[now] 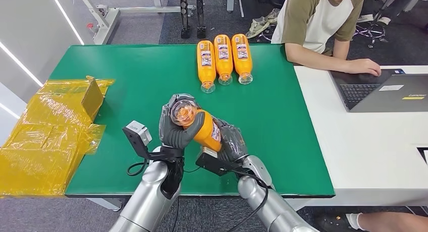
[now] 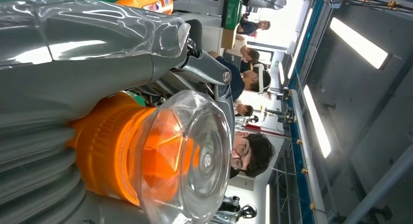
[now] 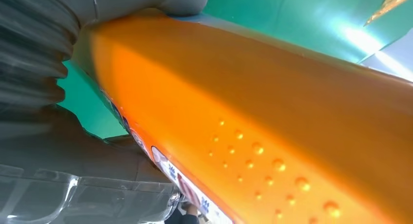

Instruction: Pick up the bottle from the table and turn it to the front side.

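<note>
an orange bottle (image 1: 206, 130) is held above the near edge of a green table (image 1: 141, 85), gripped by both robot hands. the left hand (image 1: 176, 122) wraps its clear-capped end, which points up toward the camera; the right hand (image 1: 231, 139) clasps the lower body. a strip of label with blue and red print shows along the bottle's side, too blurred to read. three more orange bottles (image 1: 223, 58) lie side by side at the table's far edge, labels up, writing too small to read. crumpled yellow plastic (image 1: 45, 136) covers the left end. a person (image 1: 323, 25) leans on a white desk at a laptop (image 1: 388, 91).
</note>
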